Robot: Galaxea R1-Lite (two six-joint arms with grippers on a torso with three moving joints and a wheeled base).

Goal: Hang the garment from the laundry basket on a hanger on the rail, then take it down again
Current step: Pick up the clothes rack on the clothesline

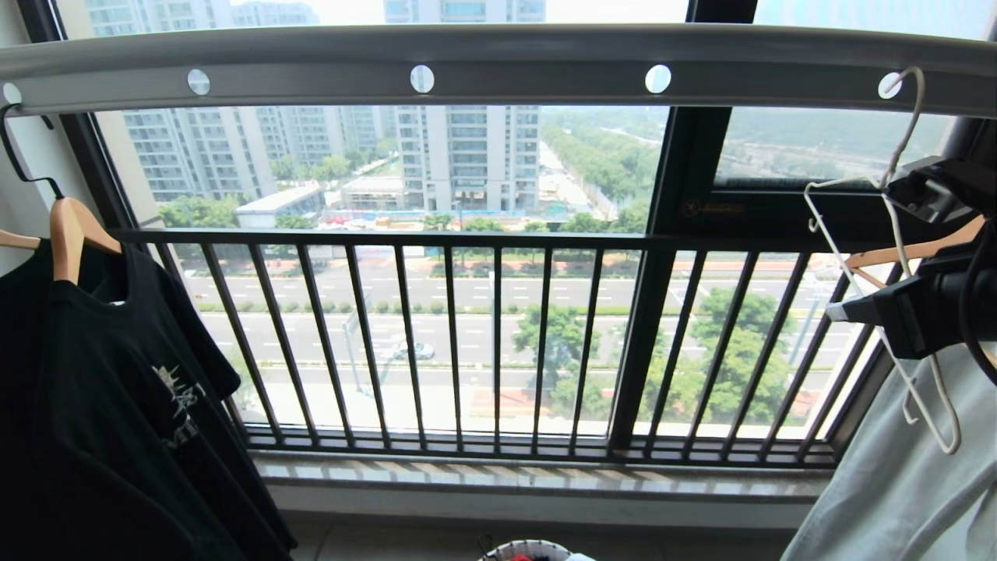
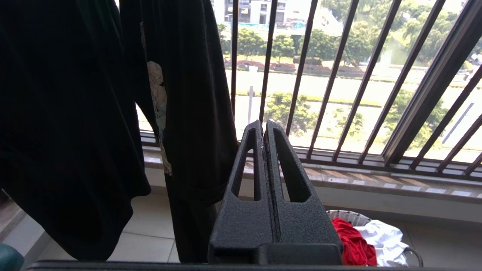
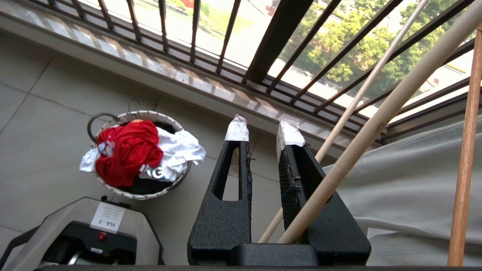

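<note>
Left gripper sat closed and empty beside the hanging black T-shirt, apparently parked. Red crumpled T-shirt lay in the round white wire-mesh basket. Right gripper, jaws slightly parted, holding the thin white wire hanger hooked on the grey holed rail, probably for taking it off.

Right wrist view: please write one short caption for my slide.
Right claw holding the white hanger; red garment in the basket.

The head view faces the long grey metal rail closely; both wrist views look past their fingers at the round white wire-mesh basket below.
</note>
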